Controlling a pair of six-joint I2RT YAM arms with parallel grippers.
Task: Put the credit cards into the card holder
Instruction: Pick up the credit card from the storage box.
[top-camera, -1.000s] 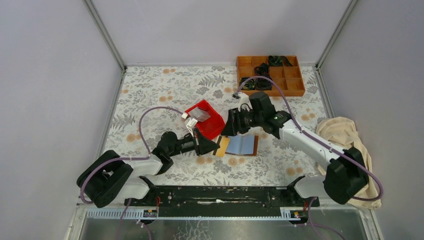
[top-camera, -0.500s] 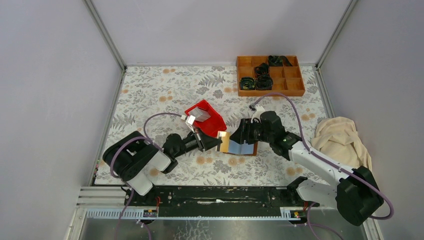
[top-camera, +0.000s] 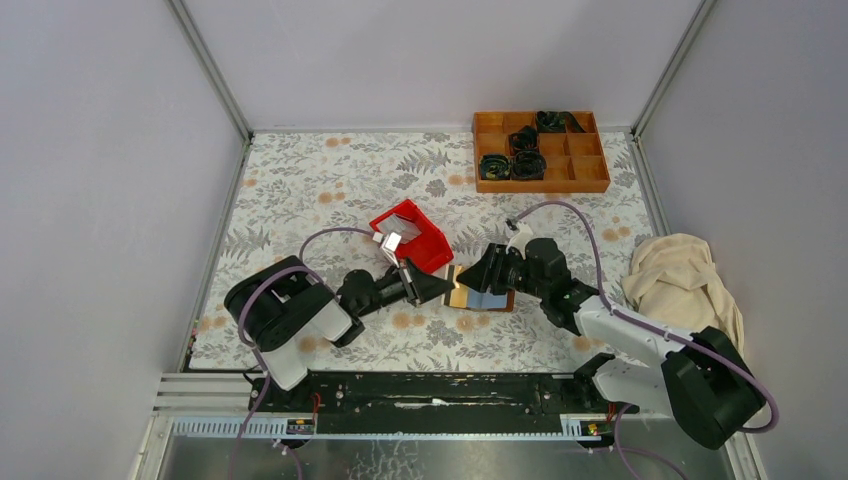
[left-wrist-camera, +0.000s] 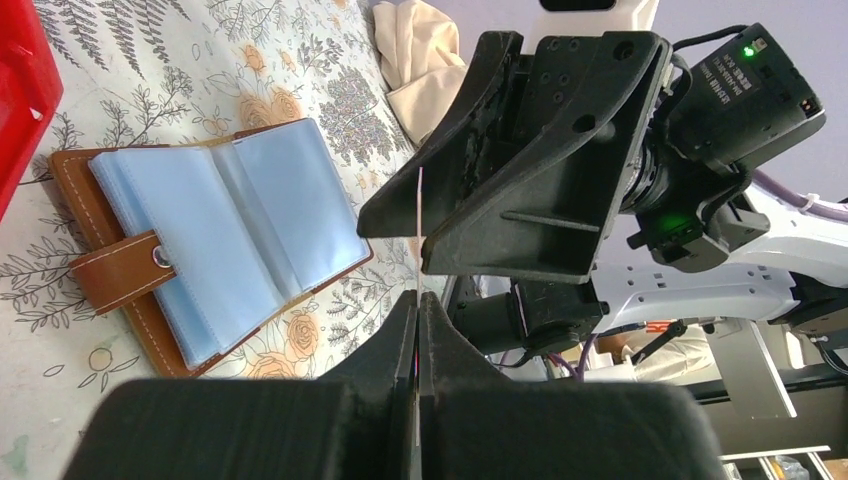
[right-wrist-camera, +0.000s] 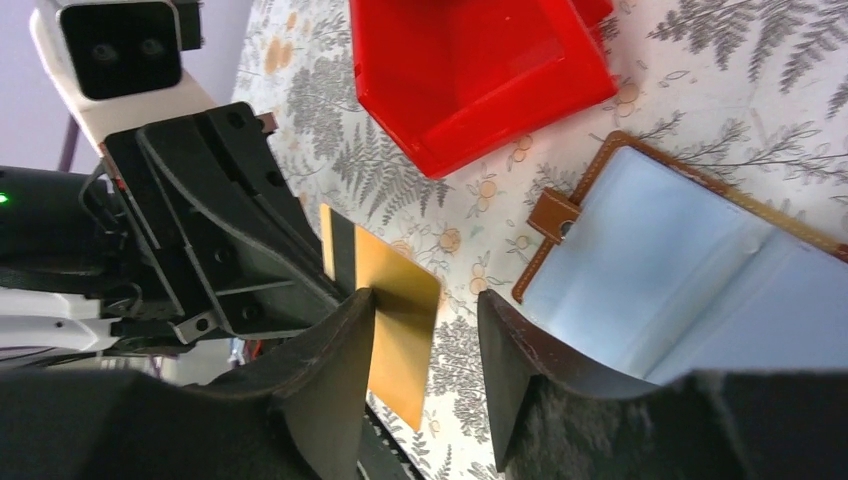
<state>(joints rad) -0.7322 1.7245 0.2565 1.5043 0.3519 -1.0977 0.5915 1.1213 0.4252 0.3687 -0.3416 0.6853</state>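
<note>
**Item: gold card** (right-wrist-camera: 395, 335). Thin, flat and rigid, and judged very light. The faces looked smooth, so it would likely slip under a light pinch. It was probably stiff enough to be held by one edge without sagging. Best hold: a flat pinch across both faces near a short edge, leaving the far edge free to enter a sleeve.

**Location.** Held off the tabletop (top-camera: 330, 180), between the two hands and just beside the card holder (left-wrist-camera: 220, 225). The card holder lay opened flat with its pale blue sleeves up and its snap tab out to one side.

**Left hand** (left-wrist-camera: 417, 305). Fingers pressed together on the card's near edge, the card showing edge-on between them. The arm ran low over the tabletop with the forearm stretched toward the centre.

**Right hand** (right-wrist-camera: 425, 300). Fingers parted, one on either side of the card's free end. Contact with the faces could not be made out. The arm was also low, meeting the left hand tip to tip.

**Other.** A pale flat piece lay in the red bin (top-camera: 430, 250); it could not be told whether this was the second card.
</note>
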